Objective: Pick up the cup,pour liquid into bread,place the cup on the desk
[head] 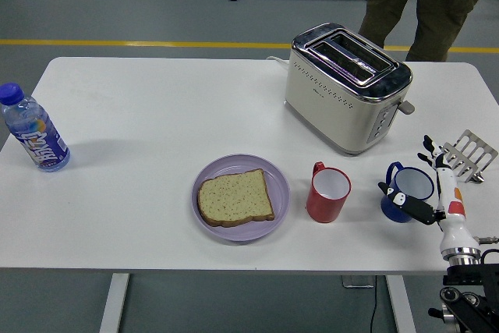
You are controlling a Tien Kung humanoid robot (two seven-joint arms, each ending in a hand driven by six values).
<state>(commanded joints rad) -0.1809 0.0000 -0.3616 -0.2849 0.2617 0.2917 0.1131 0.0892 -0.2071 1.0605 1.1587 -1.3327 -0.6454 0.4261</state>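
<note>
**Blue cup at hand, already let go**

Your right robot hand point(427, 193) draws away from the blue cup point(409, 191) at the desk's point(140, 216) right end, fingers spread, not clamped. Rigid, smooth enamel may slip: wrap the body, well away from the bread point(235, 197)

A slice of bread point(235, 198) lies on a plate point(277, 176). Two mugs point(328, 194) point(408, 191) stand to its right. A toaster point(346, 86) sits behind them, a bottle point(33, 129) far left.
</note>
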